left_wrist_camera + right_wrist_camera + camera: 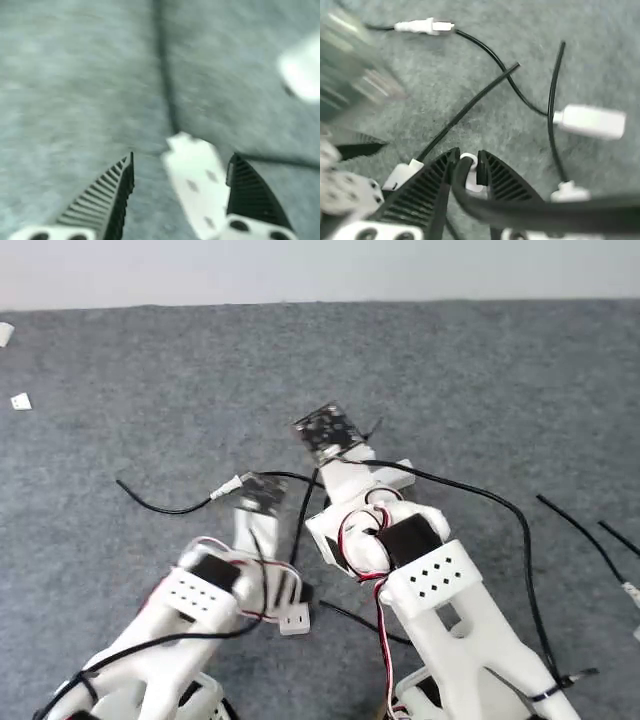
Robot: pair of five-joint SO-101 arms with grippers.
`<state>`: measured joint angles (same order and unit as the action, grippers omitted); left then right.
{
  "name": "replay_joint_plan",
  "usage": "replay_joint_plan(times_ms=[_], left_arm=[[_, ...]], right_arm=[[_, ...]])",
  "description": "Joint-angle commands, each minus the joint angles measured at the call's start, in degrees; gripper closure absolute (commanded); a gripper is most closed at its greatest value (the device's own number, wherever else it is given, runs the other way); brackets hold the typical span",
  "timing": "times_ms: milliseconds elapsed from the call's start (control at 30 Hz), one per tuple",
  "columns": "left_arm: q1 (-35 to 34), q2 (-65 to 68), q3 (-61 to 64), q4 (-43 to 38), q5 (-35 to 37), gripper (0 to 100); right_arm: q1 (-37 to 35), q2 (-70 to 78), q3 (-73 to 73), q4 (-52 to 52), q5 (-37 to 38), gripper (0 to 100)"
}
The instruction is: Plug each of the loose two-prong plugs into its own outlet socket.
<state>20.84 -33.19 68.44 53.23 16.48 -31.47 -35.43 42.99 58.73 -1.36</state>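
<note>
The floor was a fuzzy grey carpet (500, 390) with thin, shiny black cables (170, 508) curling over it. From high up, two white plastic arms came in from the near side, the left arm (190, 600) and the right arm (430, 570). A small two-prong plug (228, 487) lay just left of the left arm's tip. A little square white socket (295, 618) with two slots sat near, between the arms.

The left wrist view showed something the high view hid. The left gripper (183, 156) had its black, ridged fingers (107, 200) wide apart. A flat white holed socket (195, 185) lay between them, closer to one finger, with its cable running away.

The right wrist view showed the right gripper (468, 151). Its ridged fingers (505, 187) were almost together, pinching a small white connector (469, 175). Farther off lay the two-prong plug (422, 26) with its metal prongs, and a long smooth socket block (592, 121).
</note>
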Motion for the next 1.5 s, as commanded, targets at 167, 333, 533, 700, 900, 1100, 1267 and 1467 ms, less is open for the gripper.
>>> replay_joint_plan(times_ms=[167, 333, 533, 700, 900, 1100, 1267, 1467], left_arm=[[-4.5, -1.2, -0.9, -1.2, 0.7, 72], [-8.8, -2.9, -1.9, -1.2, 0.7, 72], [-15.0, -14.3, 3.4, -0.9, 0.5, 71], [-16.3, -20.8, 6.7, -0.4, 0.4, 71], [-17.9, -21.0, 6.5, 0.6, 0.4, 71], [-18.9, -21.0, 6.5, 0.5, 0.4, 71], [-18.9, -21.0, 6.5, 0.4, 0.4, 71], [-18.9, -21.0, 6.6, 0.4, 0.4, 71]], right_arm=[[0.8, -0.8, 3.5, -5.1, -11.7, 99.0], [-2.4, -6.9, 10.5, -7.1, -12.3, 99.0], [-7.2, -20.7, 21.5, -12.5, -8.7, 99.1], [-9.8, -19.6, 23.3, -14.3, -7.6, 99.1], [-15.3, -10.9, 23.0, -19.6, -7.6, 99.1], [-15.8, -8.6, 21.9, -19.6, -7.6, 99.1], [-15.9, -8.6, 21.9, -18.0, -7.6, 99.1], [-15.5, -8.6, 22.0, -18.1, -7.5, 99.1]])
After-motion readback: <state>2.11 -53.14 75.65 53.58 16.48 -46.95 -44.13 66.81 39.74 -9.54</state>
